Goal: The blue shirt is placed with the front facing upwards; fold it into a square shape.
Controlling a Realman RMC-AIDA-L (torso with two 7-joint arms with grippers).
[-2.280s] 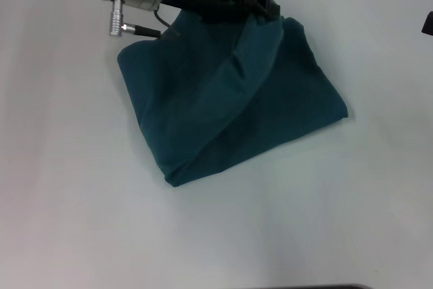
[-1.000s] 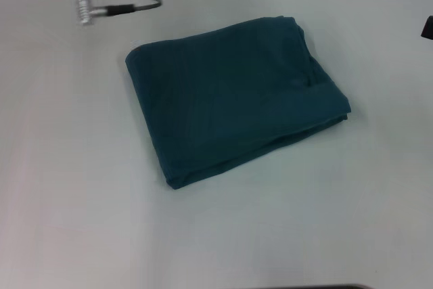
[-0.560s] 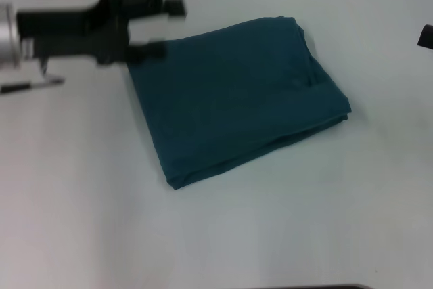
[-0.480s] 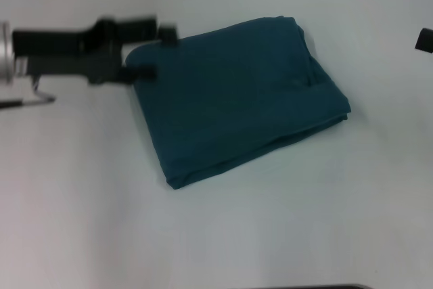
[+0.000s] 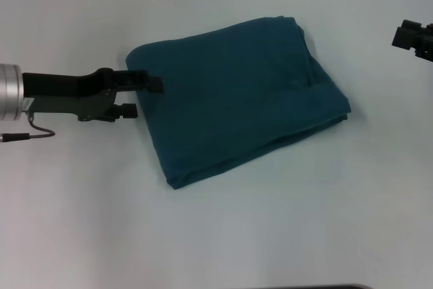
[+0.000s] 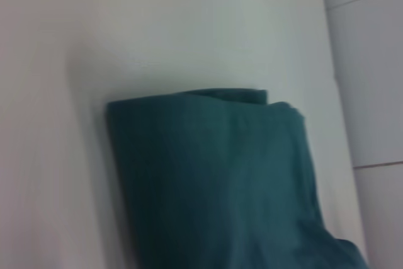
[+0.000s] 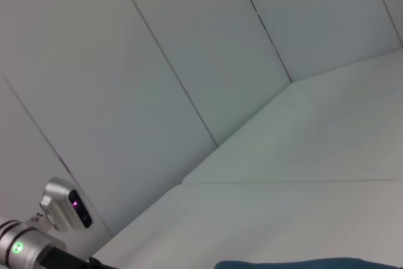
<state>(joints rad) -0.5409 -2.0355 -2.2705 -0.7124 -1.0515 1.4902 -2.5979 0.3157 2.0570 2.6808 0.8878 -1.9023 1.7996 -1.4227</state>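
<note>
The blue shirt (image 5: 237, 99) lies on the white table (image 5: 223, 235) folded into a rough square, plain side up, with no lettering showing. My left gripper (image 5: 143, 97) is at the shirt's left edge, low over the table, open. Its far fingertip (image 5: 155, 84) overlaps the cloth's edge and the near one sits just off it. The left wrist view looks along the folded shirt (image 6: 214, 181). My right gripper (image 5: 414, 36) shows only partly at the far right edge, well away from the shirt. A sliver of the shirt (image 7: 296, 263) shows in the right wrist view.
The white table (image 5: 81, 221) spreads around the shirt on all sides. A pale panelled wall (image 7: 189, 61) stands behind it. The left arm's silver link (image 7: 25, 244) appears low in the right wrist view.
The left gripper let go of the folded-over cloth, which now lies flat. It then swung from the far side round to the shirt's left edge. The right gripper edged slightly further into view.
</note>
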